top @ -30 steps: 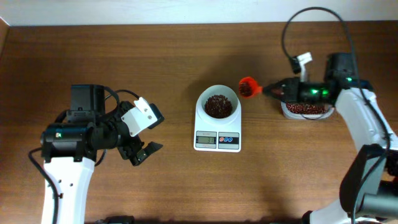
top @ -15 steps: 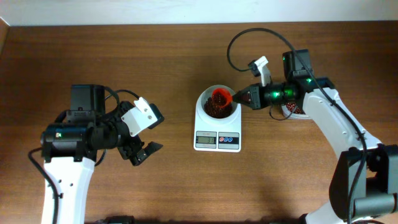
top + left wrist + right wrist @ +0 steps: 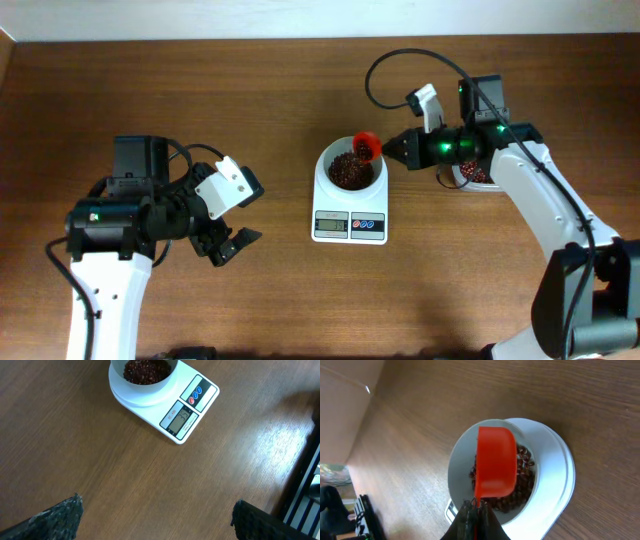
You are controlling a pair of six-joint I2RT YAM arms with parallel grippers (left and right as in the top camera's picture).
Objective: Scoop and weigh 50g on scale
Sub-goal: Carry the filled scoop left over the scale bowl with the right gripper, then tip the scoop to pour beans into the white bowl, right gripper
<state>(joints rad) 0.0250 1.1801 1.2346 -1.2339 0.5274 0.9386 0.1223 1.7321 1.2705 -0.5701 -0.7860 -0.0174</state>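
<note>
The white scale (image 3: 349, 226) stands mid-table with a white bowl (image 3: 332, 158) on it. Dark red-brown beans (image 3: 349, 172) lie heaped in the bowl. My right gripper (image 3: 392, 148) is shut on the handle of a red scoop (image 3: 366, 147), which hangs over the bowl's back right rim. In the right wrist view, the scoop (image 3: 495, 467) shows its smooth outer side above the beans (image 3: 524, 477), with my right gripper (image 3: 476, 510) pinching its thin handle. My left gripper (image 3: 245, 212) stands open and holds nothing, left of the scale. In the left wrist view, its gripper (image 3: 157, 512) is over bare wood, short of the scale (image 3: 187, 412).
A clear tub (image 3: 478, 176) of beans sits behind my right arm at the right, mostly hidden. A cable loops above the right wrist. The light wall edge (image 3: 300, 18) runs along the back of the table.
My right gripper carried the red scoop left from beside the tub to over the bowl, then drew back slightly to the bowl's back right rim. The left arm has not moved.
</note>
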